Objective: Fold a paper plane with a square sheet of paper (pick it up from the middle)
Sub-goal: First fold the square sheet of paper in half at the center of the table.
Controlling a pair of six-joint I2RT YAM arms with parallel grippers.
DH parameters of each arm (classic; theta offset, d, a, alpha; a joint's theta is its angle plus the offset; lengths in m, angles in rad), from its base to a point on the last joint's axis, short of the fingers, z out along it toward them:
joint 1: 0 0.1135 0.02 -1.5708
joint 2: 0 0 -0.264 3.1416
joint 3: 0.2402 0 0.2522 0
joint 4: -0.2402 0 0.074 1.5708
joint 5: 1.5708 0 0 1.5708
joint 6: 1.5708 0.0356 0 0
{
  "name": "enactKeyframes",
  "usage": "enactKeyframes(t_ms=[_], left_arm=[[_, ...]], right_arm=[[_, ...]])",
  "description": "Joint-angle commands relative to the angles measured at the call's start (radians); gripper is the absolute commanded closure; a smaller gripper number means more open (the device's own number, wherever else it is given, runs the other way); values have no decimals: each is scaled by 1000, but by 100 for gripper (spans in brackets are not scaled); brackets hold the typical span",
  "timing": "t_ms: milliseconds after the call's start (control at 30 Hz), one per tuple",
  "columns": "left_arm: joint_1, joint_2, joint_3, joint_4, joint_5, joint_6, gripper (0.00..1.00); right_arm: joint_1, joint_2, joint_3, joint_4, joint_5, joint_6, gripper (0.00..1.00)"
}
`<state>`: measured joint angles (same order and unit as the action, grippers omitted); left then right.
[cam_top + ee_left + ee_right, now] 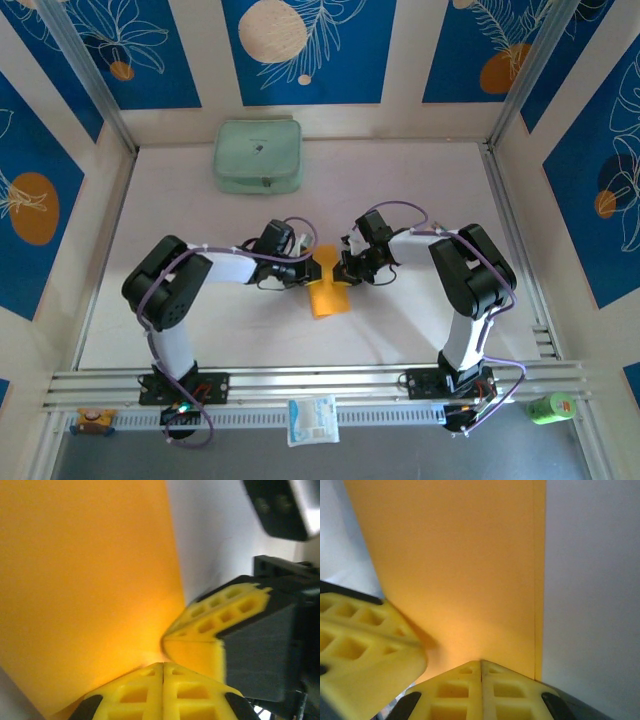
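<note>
Paper (328,293): orange, dead centre of the tabletop (420,180), right between the two arms.
Left gripper (163,667): clamped tight, yellow pads together on the paper's side edge.
Right gripper (481,665): also pinched closed on the paper, nose to nose with the left one.
Fold: a narrow doubled strip runs along one edge.
Pouch (258,156): pale green, far side, well apart.

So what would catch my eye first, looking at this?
The bright orange-yellow paper in the middle of the white table, its middle pinched from either side by the robot's left hand and right hand. Behind it a pale green pouch lies by the back wall, under blue panels with leaf drawings.
</note>
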<state>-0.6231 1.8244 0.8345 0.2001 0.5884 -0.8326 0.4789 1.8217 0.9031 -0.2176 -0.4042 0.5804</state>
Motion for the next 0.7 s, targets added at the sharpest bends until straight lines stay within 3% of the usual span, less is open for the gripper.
enactKeyframes(t_ms=[0,233,467,667], left_arm=[[19,28,-28,-45,-29,46,100],[31,21,-40,-93,-59,89,100],[58,-10,39,-91,-1,67,100],[93,62,49,-42,47,60,100]], right_arm=[[-11,40,-27,-75,88,6,100],[-10,39,-32,-68,88,13,100],[-11,37,-34,-72,91,12,100],[-13,39,-34,-69,90,12,100]])
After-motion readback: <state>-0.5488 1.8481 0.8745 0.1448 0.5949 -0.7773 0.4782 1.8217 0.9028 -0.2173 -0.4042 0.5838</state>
